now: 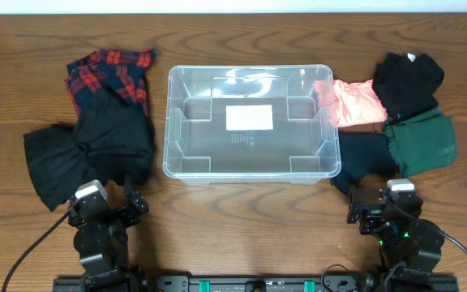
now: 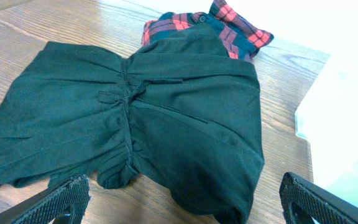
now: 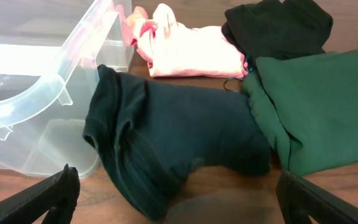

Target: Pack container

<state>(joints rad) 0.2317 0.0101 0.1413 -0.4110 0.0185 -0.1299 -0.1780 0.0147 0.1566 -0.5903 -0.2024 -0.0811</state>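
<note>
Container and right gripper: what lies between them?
A navy garment lies between the container and the right gripper, shown best in the right wrist view.

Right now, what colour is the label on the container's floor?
The label is white, clearest in the overhead view.

1. A robot lab workbench: a wood-grain table (image 1: pixel 250 227) seen from above.
2. A left robot arm (image 1: pixel 100 231) and a right robot arm (image 1: pixel 400 231), both small and black, stand on a black rail (image 1: pixel 217 284) at the near edge, with cables (image 1: pixel 31 243) trailing.
3. Clothes lie in a left pile (image 1: pixel 96 138) and a right pile (image 1: pixel 404 122), either side of a clear plastic container (image 1: pixel 173 122).
</note>
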